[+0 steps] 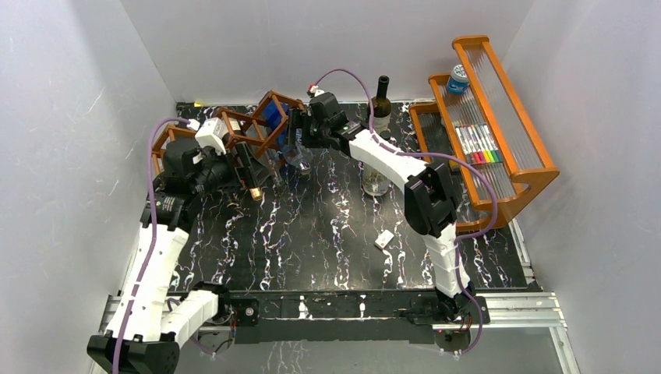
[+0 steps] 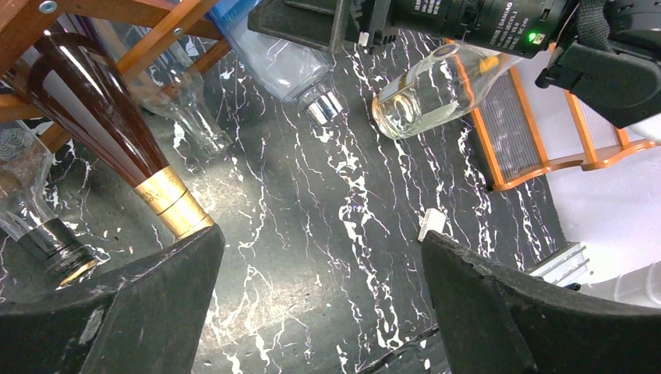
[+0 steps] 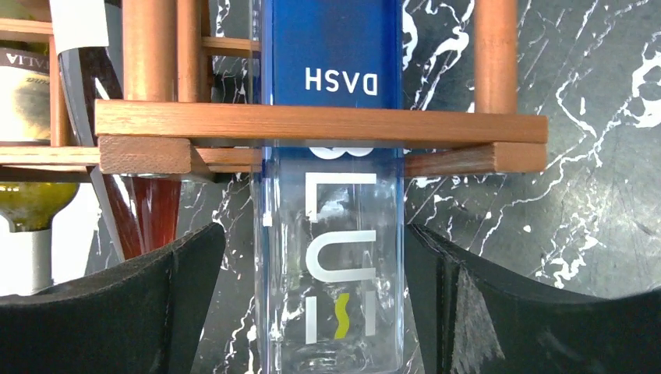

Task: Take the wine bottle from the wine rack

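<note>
Right wrist: right tool (image 3: 312, 241) wide astride blue bottle (image 3: 331, 47) in wine rack (image 3: 234, 121); centre, close firmly, withdraw along cell.

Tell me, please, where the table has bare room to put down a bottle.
The middle of the table is bare, bordered by the left arm, the right arm and the small white block. Crowded: the back left around the wine rack, where both arms reach, and the gap between the right arm and the orange shelf.
</note>
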### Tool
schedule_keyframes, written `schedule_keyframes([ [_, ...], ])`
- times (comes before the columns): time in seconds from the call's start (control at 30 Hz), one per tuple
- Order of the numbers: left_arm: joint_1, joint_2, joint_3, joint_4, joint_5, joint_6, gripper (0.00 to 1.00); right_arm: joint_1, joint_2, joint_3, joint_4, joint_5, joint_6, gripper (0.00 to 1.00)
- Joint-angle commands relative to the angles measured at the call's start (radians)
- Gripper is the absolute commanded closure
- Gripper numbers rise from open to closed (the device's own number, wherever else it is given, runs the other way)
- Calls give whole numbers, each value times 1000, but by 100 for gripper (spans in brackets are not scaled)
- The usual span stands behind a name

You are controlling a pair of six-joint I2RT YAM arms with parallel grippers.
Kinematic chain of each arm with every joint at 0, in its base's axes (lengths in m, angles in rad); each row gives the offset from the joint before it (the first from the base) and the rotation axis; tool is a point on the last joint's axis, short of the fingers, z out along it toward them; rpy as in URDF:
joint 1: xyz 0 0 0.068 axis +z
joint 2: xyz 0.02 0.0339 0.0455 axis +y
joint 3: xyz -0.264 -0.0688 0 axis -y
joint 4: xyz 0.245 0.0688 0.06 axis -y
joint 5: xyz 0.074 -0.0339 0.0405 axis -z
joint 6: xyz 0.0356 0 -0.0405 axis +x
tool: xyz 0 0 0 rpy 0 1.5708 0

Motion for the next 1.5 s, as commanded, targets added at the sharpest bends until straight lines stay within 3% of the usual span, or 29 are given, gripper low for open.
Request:
schedule_keyframes([
  [0.0, -1, -5, 21, 15, 45, -16, 2, 6, -4, -41, 149, -72, 35, 7],
  [0.23, -1, -17, 46, -2, 67, -7, 2, 7, 33, -8, 107, -55, 62, 5],
  [0.37, -1, -15, 54, -10, 63, -7, 2, 6, 28, -27, 145, -74, 60, 9],
  [0.73, -1, -16, 54, -19, 68, 8, 2, 12, -66, -116, 190, -118, 88, 52],
  [1.1, -1, 18, 47, -18, 51, 17, 2, 41, -283, -335, 271, -108, 90, 69],
  [1.47, -1, 87, 60, -14, 80, 36, 2, 81, -413, -401, 104, -50, 41, 95],
])
